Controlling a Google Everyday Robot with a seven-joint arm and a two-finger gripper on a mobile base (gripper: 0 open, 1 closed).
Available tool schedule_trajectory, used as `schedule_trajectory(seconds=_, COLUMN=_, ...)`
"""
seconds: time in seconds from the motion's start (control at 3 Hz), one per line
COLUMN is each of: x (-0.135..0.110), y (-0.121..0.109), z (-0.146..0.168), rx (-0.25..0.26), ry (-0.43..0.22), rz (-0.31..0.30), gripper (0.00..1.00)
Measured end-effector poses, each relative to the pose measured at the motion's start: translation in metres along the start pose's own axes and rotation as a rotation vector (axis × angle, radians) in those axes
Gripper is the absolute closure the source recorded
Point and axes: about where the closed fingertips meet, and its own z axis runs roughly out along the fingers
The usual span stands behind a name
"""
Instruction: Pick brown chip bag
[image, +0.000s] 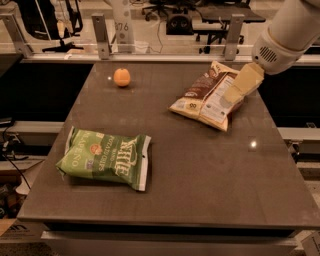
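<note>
The brown chip bag (207, 97) lies flat on the dark table (200, 175) at the back right, with tan-yellow ends and a white label panel facing up. My gripper (235, 92) comes in from the upper right on a white arm (290, 32). Its pale fingers hang over the bag's right edge, at or just above the bag. The green Kettle chip bag (105, 157) lies at the front left, far from the gripper.
A small orange fruit (122, 77) sits at the back left of the table. A metal rail with posts (100, 35) runs behind the table's far edge. The table's right edge is near the arm.
</note>
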Motion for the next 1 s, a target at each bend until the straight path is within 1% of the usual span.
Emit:
schedule_trajectory(seconds=0.33, x=-0.005, y=-0.004, z=0.028, rx=0.030, ry=0.019, rz=0.098, gripper=0.00)
schedule_trajectory(seconds=0.67, x=-0.009, y=-0.006, z=0.056, rx=0.046, ry=0.043, rz=0.126, gripper=0.00)
schedule_trajectory(seconds=1.0, x=-0.012, y=-0.003, z=0.087, rx=0.045, ry=0.076, rz=0.119, gripper=0.00)
